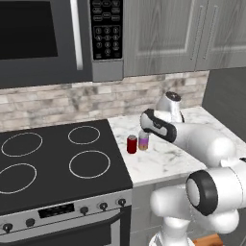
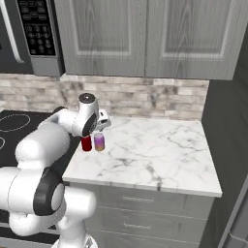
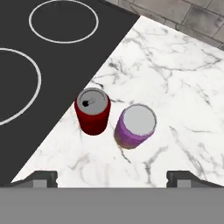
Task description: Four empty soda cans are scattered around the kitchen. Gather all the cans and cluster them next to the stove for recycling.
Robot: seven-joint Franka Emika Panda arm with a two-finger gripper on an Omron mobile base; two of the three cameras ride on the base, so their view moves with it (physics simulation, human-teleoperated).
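Note:
Two soda cans stand upright side by side on the marble counter (image 3: 175, 78), just right of the stove (image 1: 57, 158): a red can (image 3: 92, 111) and a pink-purple can (image 3: 135, 126). The same red can (image 1: 131, 144) (image 2: 86, 143) and pink-purple can (image 1: 143, 141) (image 2: 99, 141) show from the base, almost touching. My gripper (image 3: 111, 177) hangs open above them and points down, holding nothing. Its fingertips (image 3: 43, 177) stand wide apart and clear of both cans. The hand (image 2: 98, 120) sits right over the pink-purple can.
A black microwave (image 1: 43, 38) hangs over the stove, with grey wall cabinets (image 2: 145, 38) to its right. The stone backsplash (image 2: 155, 99) closes the counter's back. A dark tall panel (image 2: 227, 145) bounds the counter on the right. Bare marble (image 2: 160, 150) stretches right of the cans.

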